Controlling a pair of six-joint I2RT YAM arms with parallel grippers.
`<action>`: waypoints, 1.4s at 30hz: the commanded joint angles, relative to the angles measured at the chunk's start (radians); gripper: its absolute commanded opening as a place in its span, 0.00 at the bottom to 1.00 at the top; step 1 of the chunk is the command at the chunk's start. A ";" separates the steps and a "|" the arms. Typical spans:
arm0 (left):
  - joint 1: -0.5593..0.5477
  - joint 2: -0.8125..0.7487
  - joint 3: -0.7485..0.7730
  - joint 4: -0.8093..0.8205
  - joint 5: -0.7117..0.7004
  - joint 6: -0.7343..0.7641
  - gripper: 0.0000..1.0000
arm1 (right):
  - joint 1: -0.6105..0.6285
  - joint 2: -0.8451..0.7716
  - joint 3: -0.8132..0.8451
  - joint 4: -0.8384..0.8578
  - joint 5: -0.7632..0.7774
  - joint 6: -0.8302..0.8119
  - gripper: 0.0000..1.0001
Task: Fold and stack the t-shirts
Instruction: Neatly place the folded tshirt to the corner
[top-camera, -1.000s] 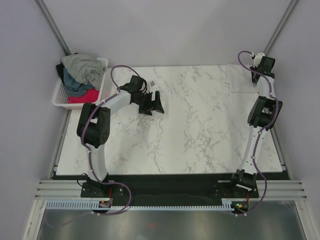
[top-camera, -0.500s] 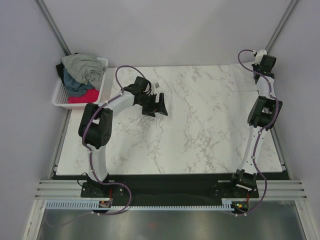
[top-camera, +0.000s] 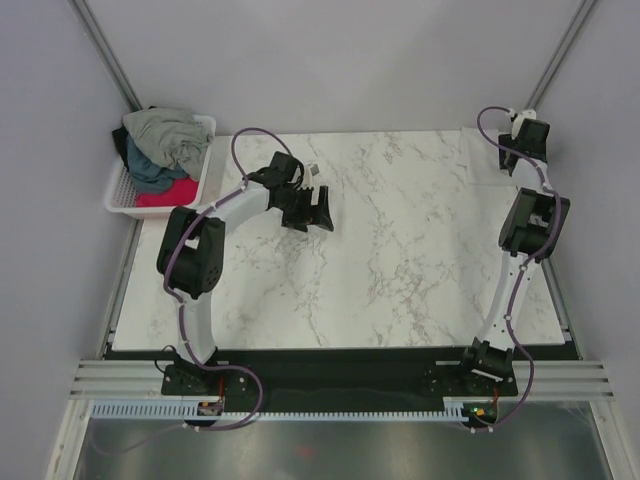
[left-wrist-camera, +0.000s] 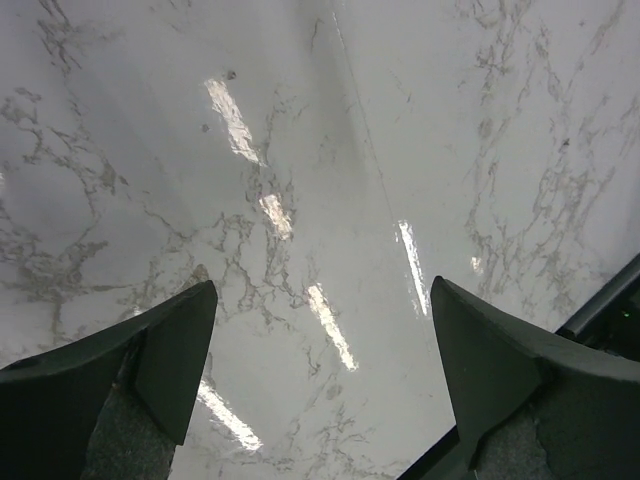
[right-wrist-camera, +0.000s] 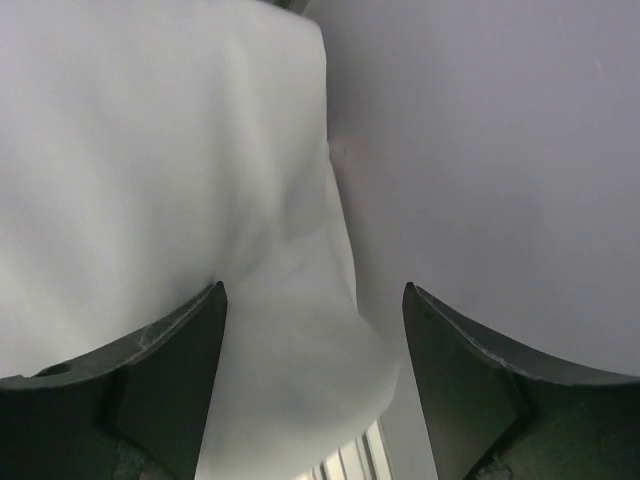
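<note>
A plain white t-shirt (top-camera: 483, 158) lies flat at the table's back right corner. My right gripper (top-camera: 525, 135) hovers over its far edge. In the right wrist view the white cloth (right-wrist-camera: 150, 150) spreads under that gripper (right-wrist-camera: 315, 300), which is open with its fingers apart from the cloth. The grey-green t-shirt (top-camera: 165, 130), dark teal t-shirt (top-camera: 148, 170) and red-pink t-shirt (top-camera: 168, 192) are heaped in the basket. My left gripper (top-camera: 316, 211) hangs open over the bare marble left of centre (left-wrist-camera: 325, 300), holding nothing.
A white lattice basket (top-camera: 116, 195) sits off the table's back left corner. Grey walls close the back and sides, and the wall (right-wrist-camera: 500, 130) stands right beside the right gripper. The marble tabletop (top-camera: 400, 260) ends in a black strip by the arm bases.
My right gripper has opened and let go of the white t-shirt, lifting slightly toward the back corner. The left gripper has shifted a little to the right.
</note>
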 joint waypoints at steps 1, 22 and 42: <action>-0.024 -0.067 0.104 -0.007 -0.136 0.120 0.95 | -0.004 -0.283 -0.141 0.068 -0.020 0.103 0.79; -0.026 -0.381 0.238 -0.027 -0.497 0.368 0.97 | 0.021 -0.948 -0.624 -0.432 -0.899 0.574 0.98; 0.069 -0.729 0.099 -0.152 -0.503 0.299 1.00 | 0.022 -1.346 -0.645 -0.692 -0.491 0.505 0.98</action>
